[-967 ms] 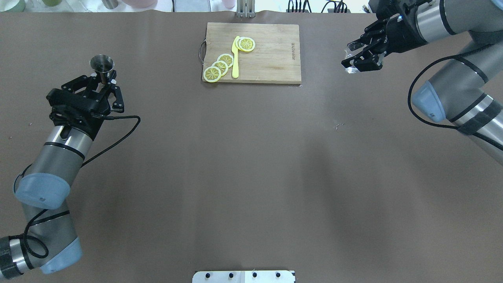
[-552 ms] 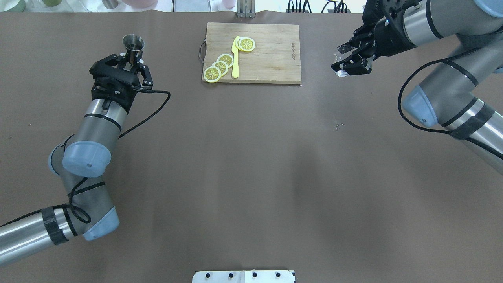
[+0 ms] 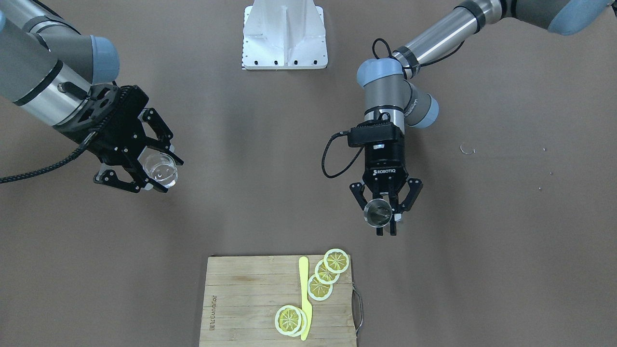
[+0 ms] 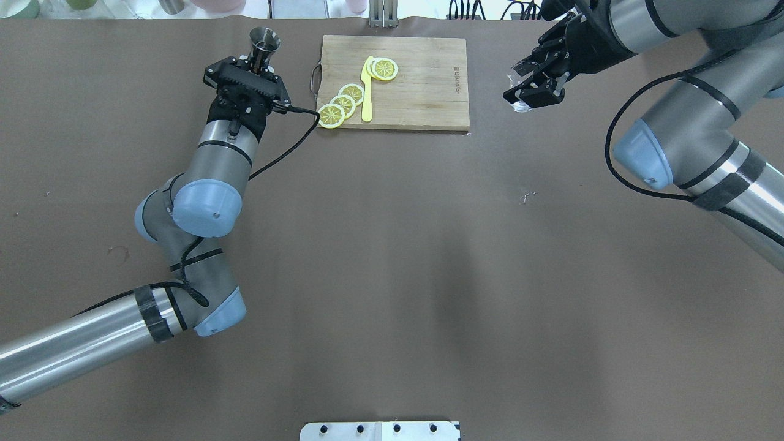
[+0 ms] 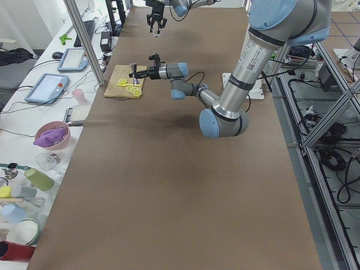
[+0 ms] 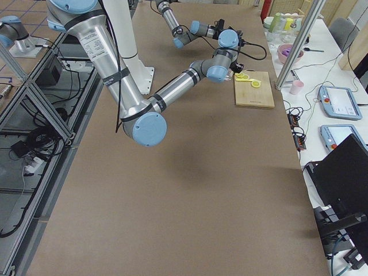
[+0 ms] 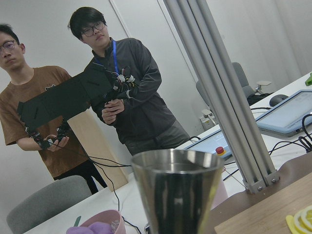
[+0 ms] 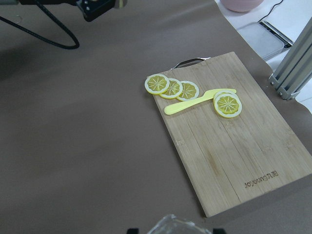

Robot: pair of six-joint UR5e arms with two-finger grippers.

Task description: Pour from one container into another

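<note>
Presently, item one: metal jigger (image 4: 264, 41), upright, off the bench (image 4: 392, 257), at the far edge just left of the cutting board's handle. The left gripper (image 4: 260, 59) has its jaws pinching the jigger at its narrow waist.

Item two: small clear glass (image 3: 161, 168), also in the air, well right of the board. The right gripper (image 3: 155, 171) has its jaws pressed on the glass's sides.

Open room:
- The wide brown middle and near part of the bench lie bare between the two arms.
- The bamboo cutting board (image 4: 422, 79) sits between jigger and glass at far centre.
- The white base plate (image 4: 380, 430) sits at the near edge.

On the board:
- lemon slices (image 4: 342, 103) towards its left
- a yellow plastic knife (image 4: 367, 92) touching them

View notes:
- The front-facing view looks into both mouths; the overhead view shows the glass only as a faint glint under the right jaws.
- The left wrist view shows the jigger's upper cone at its bottom centre. Behind it stand an aluminium post (image 7: 219, 97) and two persons (image 7: 131, 97) beyond the far edge.
- The right wrist view shows only the glass's rim at its bottom edge, with the board ahead.
- The exterior left view shows the right gripper higher than the left.
</note>
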